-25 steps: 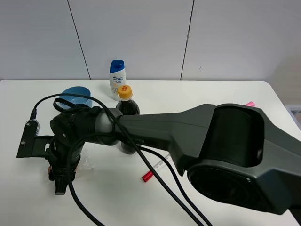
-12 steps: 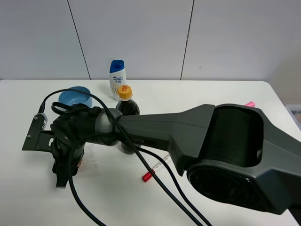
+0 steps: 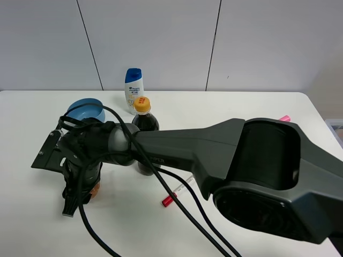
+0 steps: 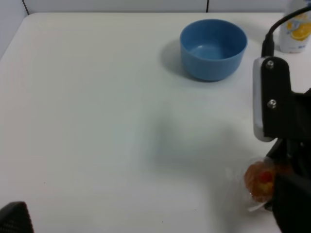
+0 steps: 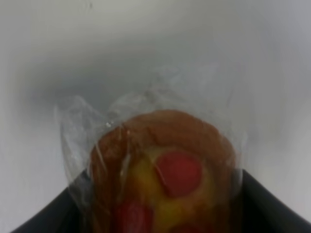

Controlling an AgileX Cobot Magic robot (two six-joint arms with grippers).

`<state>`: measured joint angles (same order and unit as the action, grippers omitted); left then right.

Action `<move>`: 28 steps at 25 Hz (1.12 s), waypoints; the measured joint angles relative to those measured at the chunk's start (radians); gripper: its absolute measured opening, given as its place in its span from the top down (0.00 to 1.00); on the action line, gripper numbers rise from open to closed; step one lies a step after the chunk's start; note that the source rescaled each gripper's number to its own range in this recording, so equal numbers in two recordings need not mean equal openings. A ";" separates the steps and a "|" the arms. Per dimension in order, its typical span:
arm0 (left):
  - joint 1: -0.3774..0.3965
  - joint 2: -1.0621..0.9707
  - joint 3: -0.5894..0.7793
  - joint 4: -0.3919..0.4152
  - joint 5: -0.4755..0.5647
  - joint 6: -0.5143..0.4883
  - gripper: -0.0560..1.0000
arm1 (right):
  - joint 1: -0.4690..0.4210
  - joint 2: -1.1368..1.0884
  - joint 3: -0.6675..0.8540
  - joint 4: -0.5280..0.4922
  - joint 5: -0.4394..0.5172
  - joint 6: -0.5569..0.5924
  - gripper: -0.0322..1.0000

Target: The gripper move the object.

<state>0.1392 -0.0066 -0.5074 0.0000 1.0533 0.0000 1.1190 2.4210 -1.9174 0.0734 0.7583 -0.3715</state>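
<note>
The object, a golden-orange pastry with red spots in a clear crinkly wrapper, fills the right wrist view between two black fingers. My right gripper reaches across to the left side of the table and is shut on the pastry, low over the white table. The left wrist view shows the same gripper with the pastry at its side. Of my left gripper only a black corner shows.
A blue bowl stands behind the right gripper; it also shows in the left wrist view. A white shampoo bottle and a dark bottle with a yellow cap stand near the middle. A red-tipped pen lies in front.
The right wrist has turned and shifted slightly right and back. The pastry has gone with the gripper and now shows on its right side.
</note>
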 joint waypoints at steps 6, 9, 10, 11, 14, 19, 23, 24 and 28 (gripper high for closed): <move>0.000 0.000 0.000 0.000 0.000 0.000 0.00 | 0.000 0.000 0.000 -0.016 0.045 0.003 0.97; 0.000 0.000 0.000 0.000 0.000 0.000 0.00 | 0.000 0.000 0.000 -0.016 0.056 0.009 0.97; 0.000 0.000 0.000 0.000 0.000 0.000 0.00 | 0.000 0.000 0.000 -0.016 0.058 0.010 0.97; 0.000 0.000 0.000 0.000 0.000 0.000 0.00 | 0.000 0.000 0.000 -0.016 0.059 0.011 0.97; 0.000 0.000 0.000 0.000 0.000 0.000 0.00 | 0.000 0.000 0.000 -0.017 0.065 0.033 0.97; 0.000 0.000 0.000 0.000 0.000 0.000 0.00 | 0.000 -0.017 0.000 -0.017 0.066 0.054 0.97; 0.000 0.000 0.000 0.000 0.000 0.000 0.00 | 0.000 -0.033 0.000 -0.017 0.058 0.062 0.62; 0.000 0.000 0.000 0.000 0.000 0.000 0.00 | 0.000 -0.033 0.000 -0.017 0.058 0.068 0.53; 0.000 0.000 0.000 0.000 0.000 0.000 0.00 | 0.000 -0.033 0.000 -0.018 0.059 0.081 0.40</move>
<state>0.1392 -0.0066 -0.5074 0.0000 1.0533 0.0000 1.1190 2.3879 -1.9174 0.0552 0.8168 -0.2907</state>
